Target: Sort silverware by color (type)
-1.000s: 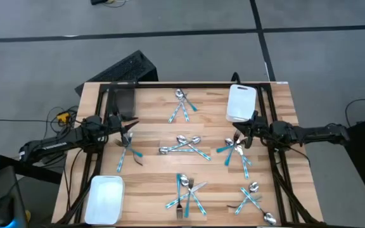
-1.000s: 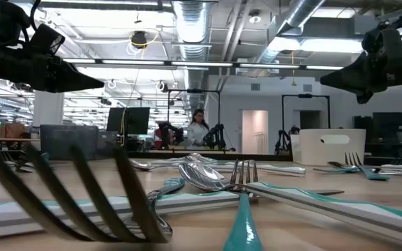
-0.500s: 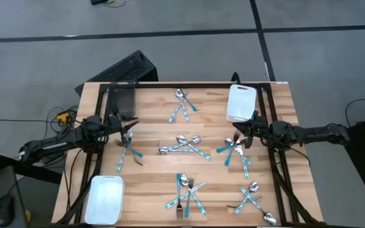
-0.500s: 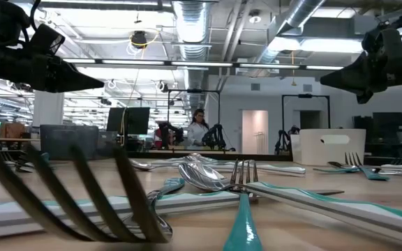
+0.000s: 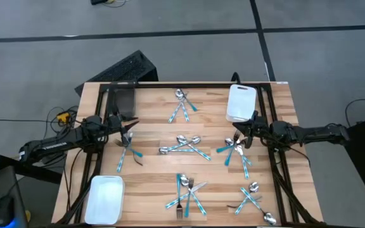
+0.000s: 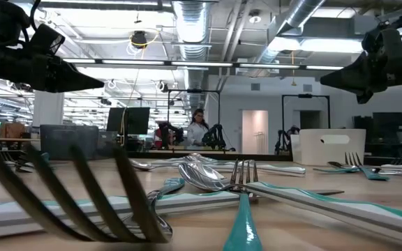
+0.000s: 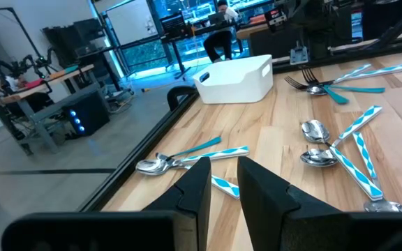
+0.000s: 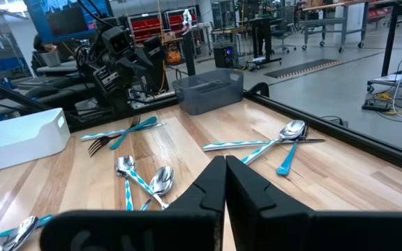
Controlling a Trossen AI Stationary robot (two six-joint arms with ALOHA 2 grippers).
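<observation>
The left hand (image 5: 127,132), fingers narrowly parted and empty, hovers directly over the nearest silverware (image 5: 128,151), whose handles lie at different angles on the desk (image 5: 151,183); the right hand (image 5: 244,134) is shut.

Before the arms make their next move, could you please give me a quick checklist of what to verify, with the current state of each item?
1. Left gripper empty: ok; a narrow gap shows between its fingers, nothing in it.
2. Right gripper empty: ok; fingers shut together, holding nothing.
3. Silverware reachable: ok; forks, spoons and knives lie in loose piles across the table.
4. Pieces separate enough to pick singly: not ok; they cross and overlap within the piles.
5. White trays ready: ok; the near-left tray and the far-right tray look empty.
6. Dark grey bin empty: cannot tell.
</observation>
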